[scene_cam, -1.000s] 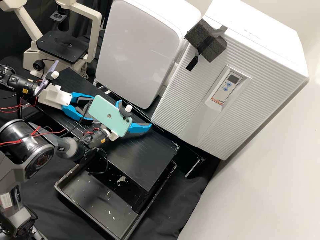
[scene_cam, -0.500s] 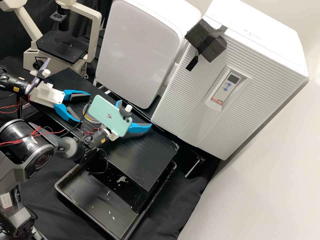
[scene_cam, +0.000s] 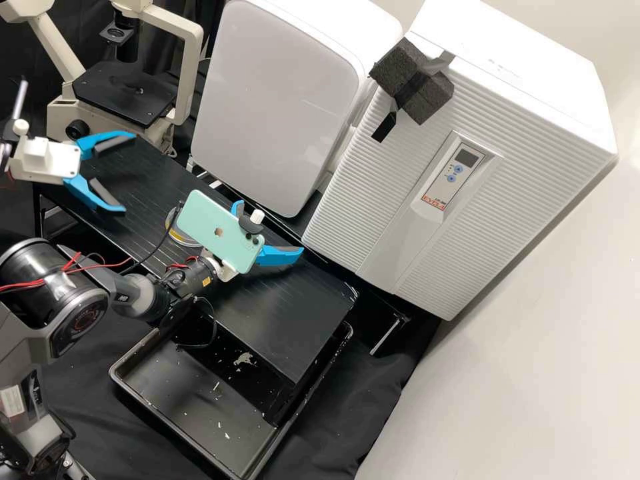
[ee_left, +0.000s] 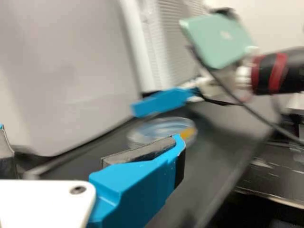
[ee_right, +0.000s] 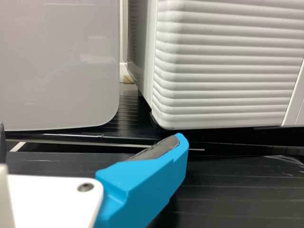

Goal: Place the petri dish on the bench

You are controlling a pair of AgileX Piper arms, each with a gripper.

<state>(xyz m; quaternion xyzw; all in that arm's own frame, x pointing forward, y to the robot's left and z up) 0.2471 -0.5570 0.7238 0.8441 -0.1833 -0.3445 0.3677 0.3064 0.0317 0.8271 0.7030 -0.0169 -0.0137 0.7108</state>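
In the high view, my left gripper (scene_cam: 130, 172) is open over the far-left end of the black bench (scene_cam: 280, 327), apart from the petri dish (scene_cam: 177, 235). The round, clear dish, with a yellow patch, lies flat on the bench, partly hidden by the phone on the right arm. My right gripper (scene_cam: 272, 228) stands open beyond it, one finger mostly behind that phone. In the left wrist view, the dish (ee_left: 148, 132) shows beyond my left gripper (ee_left: 90, 137), below the other arm's blue finger. My right gripper (ee_right: 91, 136) has its fingers spread in the right wrist view.
Two white cabinets (scene_cam: 280, 100) stand along the bench's far side. A microscope (scene_cam: 127, 93) is at the back left. The black tray (scene_cam: 180, 393) with scraps sits below the near edge, and a cable hangs beside the dish.
My left gripper has drawn back to the left, away from the dish, its fingers spreading wider. More of the dish is uncovered, resting on the bench. The right arm has kept still.
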